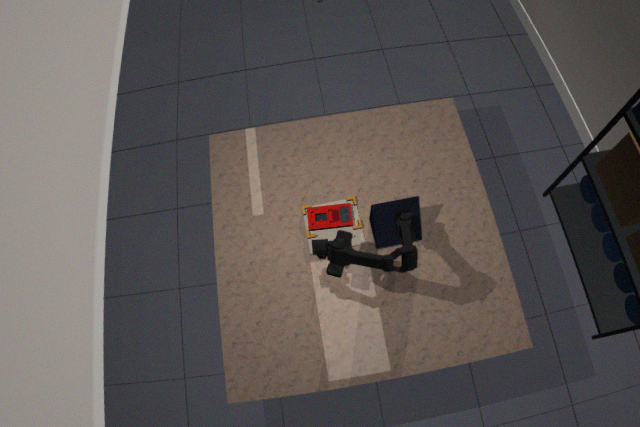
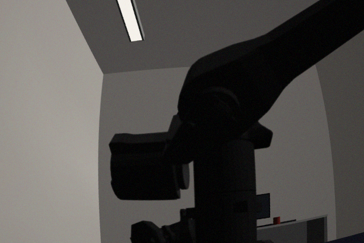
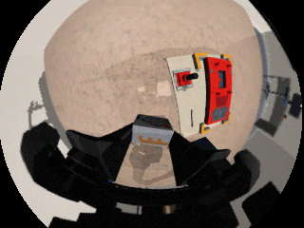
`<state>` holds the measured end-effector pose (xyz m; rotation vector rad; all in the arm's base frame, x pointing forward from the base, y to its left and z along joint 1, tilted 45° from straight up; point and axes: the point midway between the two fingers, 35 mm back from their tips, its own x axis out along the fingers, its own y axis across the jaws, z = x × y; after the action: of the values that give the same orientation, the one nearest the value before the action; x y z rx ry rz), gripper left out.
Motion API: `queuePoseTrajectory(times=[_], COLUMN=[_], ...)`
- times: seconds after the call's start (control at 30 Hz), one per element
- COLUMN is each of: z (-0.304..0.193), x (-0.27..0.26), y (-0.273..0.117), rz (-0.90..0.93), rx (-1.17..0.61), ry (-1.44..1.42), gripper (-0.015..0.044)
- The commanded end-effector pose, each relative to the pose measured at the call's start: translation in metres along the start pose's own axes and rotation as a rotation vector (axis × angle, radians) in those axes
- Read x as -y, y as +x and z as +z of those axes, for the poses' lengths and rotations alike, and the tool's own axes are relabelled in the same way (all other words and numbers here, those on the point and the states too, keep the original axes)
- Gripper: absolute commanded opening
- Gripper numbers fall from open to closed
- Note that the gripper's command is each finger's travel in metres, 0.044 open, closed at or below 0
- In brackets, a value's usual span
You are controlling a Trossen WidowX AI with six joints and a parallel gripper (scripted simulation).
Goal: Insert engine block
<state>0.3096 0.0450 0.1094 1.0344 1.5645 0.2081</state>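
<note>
The engine block [image 3: 152, 139], a grey block with an orange toothed mark, is in the wrist view. My gripper [image 3: 151, 128] is shut on it and holds it above the mat, beside the base plate. The red car body [image 1: 330, 223] [image 3: 212, 90] lies on the pale base plate [image 1: 357, 237] [image 3: 192, 102] between yellow corner brackets. Its dark rectangular opening [image 1: 321, 216] [image 3: 221, 79] shows no block in it. In the top view the arm hides the fingers and the block. The rib and slot side cannot be made out.
A small red part with a black knob [image 3: 183, 78] stands on the plate between block and car body. A dark blue box [image 1: 385, 220] stands right of the plate in the top view. The brown mat [image 1: 279, 319] [image 3: 109, 52] lies beneath. The exterior view shows mostly the dark arm.
</note>
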Motion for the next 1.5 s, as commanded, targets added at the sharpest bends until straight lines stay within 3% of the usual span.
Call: queuePoseTrajectory(times=[0.0,0.33,0.53,0.9,1.47], z=[0.000,-0.006,-0.005,-0.007,-0.023], x=[-0.001,0.000,0.000,0.000,0.001], y=[-0.017,-0.043,-0.024,-0.027,-0.018], rz=[0.000,0.005,0.006,0.004,-0.032], rx=[0.008,0.004,0.004,0.058,0.536], ry=[-0.010,-0.010,-0.010,-0.010,-0.014], gripper=[0.0000,0.0000,0.0000,0.0000,0.0000])
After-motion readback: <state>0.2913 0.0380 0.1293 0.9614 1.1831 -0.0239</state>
